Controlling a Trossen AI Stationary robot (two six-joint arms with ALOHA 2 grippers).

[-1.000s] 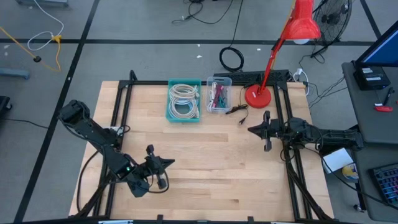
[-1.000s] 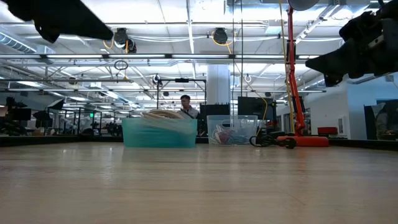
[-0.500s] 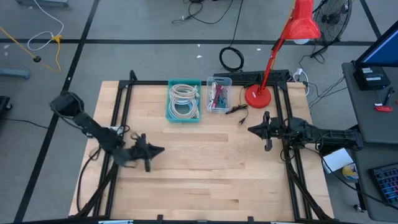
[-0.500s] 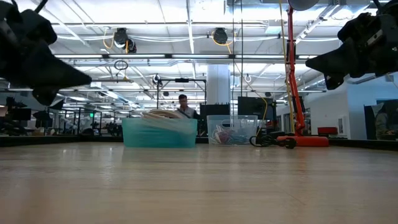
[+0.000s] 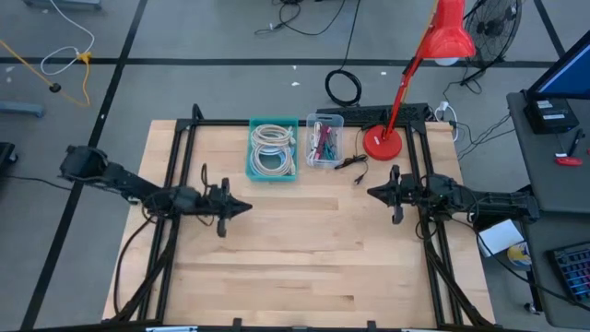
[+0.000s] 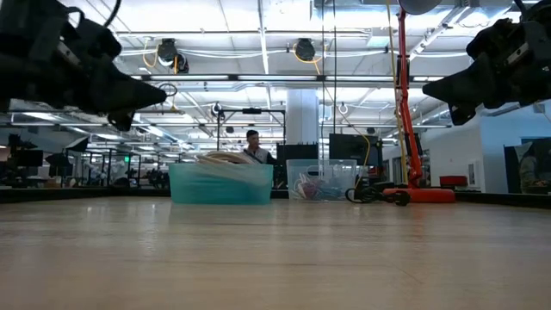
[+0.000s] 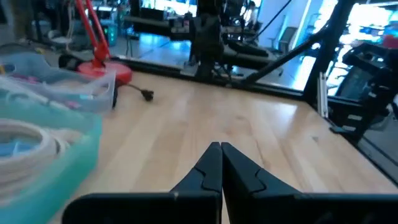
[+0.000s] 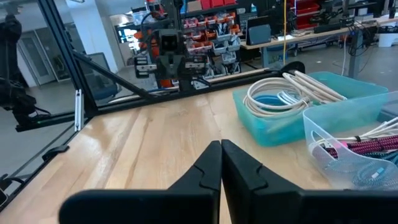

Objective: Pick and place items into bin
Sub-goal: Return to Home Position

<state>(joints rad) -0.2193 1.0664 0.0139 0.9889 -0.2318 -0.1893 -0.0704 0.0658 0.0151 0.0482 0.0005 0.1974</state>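
Observation:
White, beige and light blue cable coils [image 5: 272,148] lie in the teal bin [image 5: 250,162] at the table's far edge; the coils [image 8: 283,93] also show in the right wrist view. Small teal, maroon and cream cords [image 5: 322,143] lie in the clear bin [image 5: 336,129] beside it. My left gripper [image 5: 247,207] hovers shut and empty over the table's left half, near side of the teal bin. My right gripper [image 5: 371,193] hovers shut and empty on the right, near side of the lamp base.
A red desk lamp [image 5: 380,143] stands at the far right corner, its black cord and plug [image 5: 354,166] lying on the table beside the clear bin. A black frame [image 5: 184,138] runs along the table's left, far and right edges. Bare wood lies between the two grippers.
My left gripper has swung from the table's near-left corner toward the far edge, ending nearer the teal bin. It stayed shut and empty. The right arm kept still.

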